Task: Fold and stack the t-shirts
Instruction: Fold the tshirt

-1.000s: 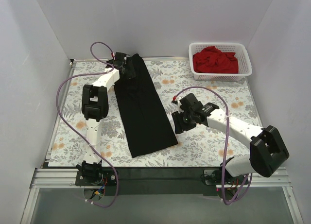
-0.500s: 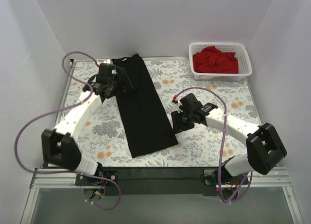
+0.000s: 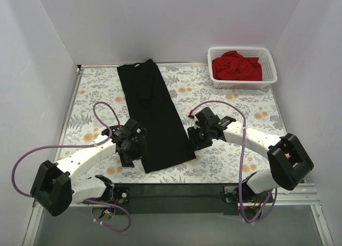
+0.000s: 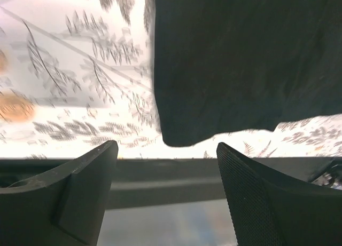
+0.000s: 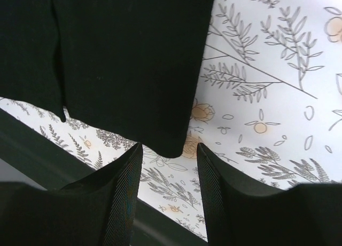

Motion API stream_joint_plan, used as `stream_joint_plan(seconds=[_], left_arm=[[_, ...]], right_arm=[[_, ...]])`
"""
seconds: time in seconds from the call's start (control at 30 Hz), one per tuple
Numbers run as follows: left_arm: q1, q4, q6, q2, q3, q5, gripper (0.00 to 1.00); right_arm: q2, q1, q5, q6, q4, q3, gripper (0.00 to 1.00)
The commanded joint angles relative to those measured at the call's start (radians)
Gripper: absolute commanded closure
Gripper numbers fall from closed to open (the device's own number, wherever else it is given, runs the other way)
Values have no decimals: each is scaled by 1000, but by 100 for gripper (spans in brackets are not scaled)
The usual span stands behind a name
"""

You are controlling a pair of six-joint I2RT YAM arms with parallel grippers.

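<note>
The black shirt (image 3: pixel 155 118) lies on the tabletop (image 3: pixel 224 102) as a long strip. Left pincer (image 4: pixel 166 155) and right pincer (image 5: pixel 168 160), both spread and empty, flank its near hem, probably to lift that end over. The red shirt (image 3: pixel 236 66) sits bunched in the basket (image 3: pixel 243 85), beyond its far right.

The black shirt (image 3: pixel 155 118) lies flat, folded into a long strip, left of the basket (image 3: pixel 243 84). The red shirt (image 3: pixel 236 66) sits bunched up inside it.

Most of black t-shirt (image 5: pixel 123 59) beyond wrist-view edges
</note>
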Motion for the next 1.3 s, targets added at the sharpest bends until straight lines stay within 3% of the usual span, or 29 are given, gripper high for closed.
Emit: stream_joint_plan(seconds=[0.0, 0.2, 0.57, 0.93, 1.27], left_arm=[[-69, -21, -99, 21, 3, 26, 31], [-164, -30, -128, 126, 37, -15, 33], [-210, 0, -108, 264, 47, -34, 44], [-210, 3, -99, 247, 60, -31, 49], [-210, -35, -130, 198, 103, -55, 43]], right_arm=[[14, 24, 3, 29, 22, -13, 56], [30, 32, 9, 37, 22, -16, 57], [68, 39, 7, 43, 26, -17, 58], [126, 41, -2, 41, 33, -29, 59], [160, 45, -19, 35, 31, -22, 67]])
